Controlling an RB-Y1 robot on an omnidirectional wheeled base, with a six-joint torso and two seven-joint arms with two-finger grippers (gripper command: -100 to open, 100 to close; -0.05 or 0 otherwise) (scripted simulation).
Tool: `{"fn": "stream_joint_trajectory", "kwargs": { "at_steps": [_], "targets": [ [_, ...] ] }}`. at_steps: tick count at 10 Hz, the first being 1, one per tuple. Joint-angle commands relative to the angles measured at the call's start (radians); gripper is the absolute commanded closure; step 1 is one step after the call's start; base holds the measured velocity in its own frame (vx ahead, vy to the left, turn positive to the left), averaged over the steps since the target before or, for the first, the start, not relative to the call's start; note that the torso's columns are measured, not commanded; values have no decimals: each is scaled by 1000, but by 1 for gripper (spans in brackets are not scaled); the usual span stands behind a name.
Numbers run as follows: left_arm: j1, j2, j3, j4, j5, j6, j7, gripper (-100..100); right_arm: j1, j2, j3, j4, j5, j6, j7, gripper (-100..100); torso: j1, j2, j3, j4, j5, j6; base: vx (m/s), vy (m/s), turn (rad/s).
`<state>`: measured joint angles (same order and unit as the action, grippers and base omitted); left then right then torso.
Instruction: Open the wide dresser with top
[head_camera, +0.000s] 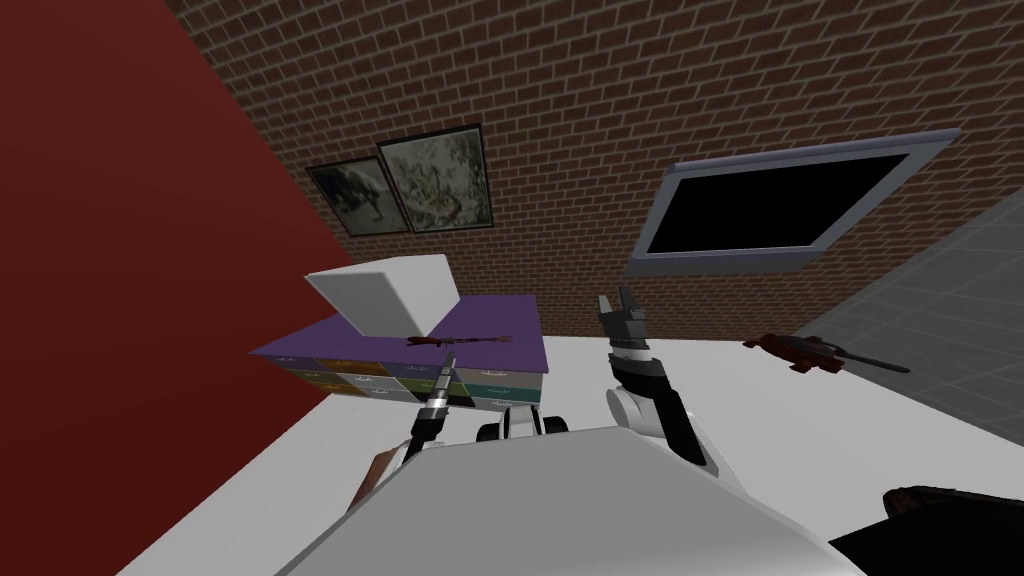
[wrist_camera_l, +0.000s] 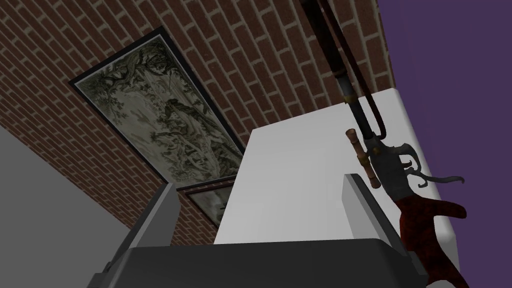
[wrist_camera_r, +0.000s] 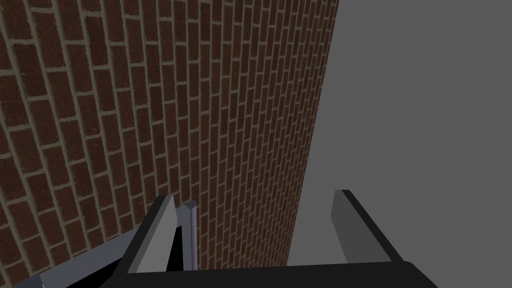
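Fingers (wrist_camera_l: 358, 210) of the left gripper (head_camera: 449, 365) stand apart, holding nothing, close before the dresser (head_camera: 500, 385) with the purple top by the brick wall (head_camera: 600, 90). Its drawers look shut, so the opening is all ahead. The right gripper (head_camera: 622, 302), raised alongside, is likewise spread.

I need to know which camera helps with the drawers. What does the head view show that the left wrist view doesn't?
Head view alone: the coloured drawer fronts, the right claw raised, the window. Left wrist view alone: the left claw with fingers standing open, the trigger of the long gun. Both: that gun, the purple top, the white box, the framed picture, the brick wall.
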<state>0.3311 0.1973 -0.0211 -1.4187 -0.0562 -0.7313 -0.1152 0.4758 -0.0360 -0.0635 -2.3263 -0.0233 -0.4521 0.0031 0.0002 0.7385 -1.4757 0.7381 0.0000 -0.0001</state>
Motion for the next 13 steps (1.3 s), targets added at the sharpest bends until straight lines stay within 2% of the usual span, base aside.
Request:
{"fn": "stream_joint_trajectory", "kwargs": {
  "at_steps": [1,13],
  "targets": [
    [-23,-5,-8,83,-3,-39,-9,-100,0,0,0,0,0,0,0,0,0,0,0,0,0,0,17,-24,-30],
    [-93,-29,-29,394,-12,-146,-32,-100,0,0,0,0,0,0,0,0,0,0,0,0,0,0,11,-14,-12]
  ]
}}
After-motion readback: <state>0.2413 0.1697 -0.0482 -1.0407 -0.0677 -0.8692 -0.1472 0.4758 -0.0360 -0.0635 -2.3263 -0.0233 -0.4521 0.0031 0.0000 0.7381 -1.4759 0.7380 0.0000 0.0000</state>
